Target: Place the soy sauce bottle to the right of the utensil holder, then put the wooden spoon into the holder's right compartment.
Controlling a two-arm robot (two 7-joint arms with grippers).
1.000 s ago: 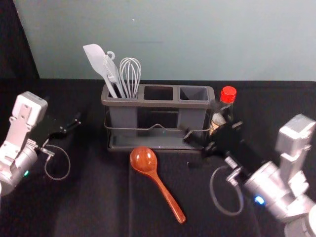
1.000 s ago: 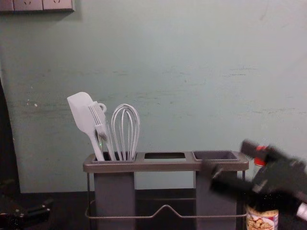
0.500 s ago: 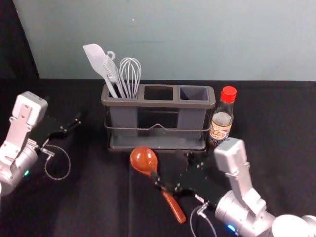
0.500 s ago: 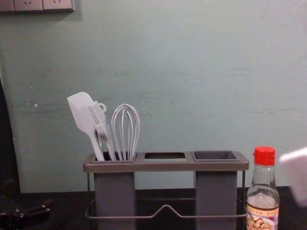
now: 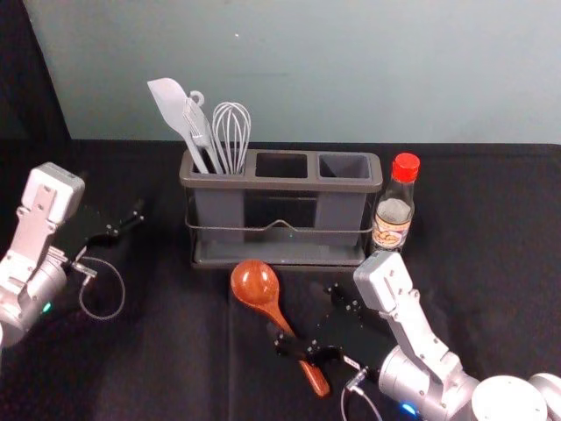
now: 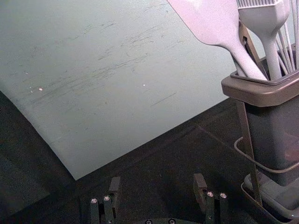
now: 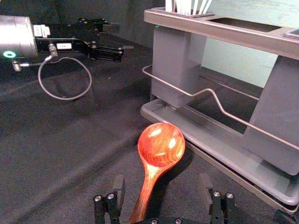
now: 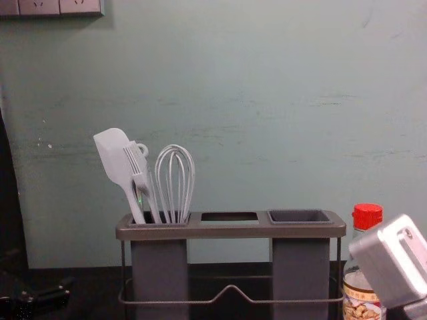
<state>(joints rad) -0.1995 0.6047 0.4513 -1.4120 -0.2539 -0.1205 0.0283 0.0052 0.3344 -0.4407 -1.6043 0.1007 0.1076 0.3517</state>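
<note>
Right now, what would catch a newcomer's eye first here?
Probably the glossy wooden spoon, lying in front of the utensil holder, with the robot's right gripper open near its handle. Next, perhaps, the bright red cap of the soy sauce bottle, just right of the holder.

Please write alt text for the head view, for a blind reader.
Open right gripper over a wooden spoon, before a utensil holder with spatula, brush and whisk in its left compartment; soy sauce bottle stands right of the holder, left arm at far left.
</note>
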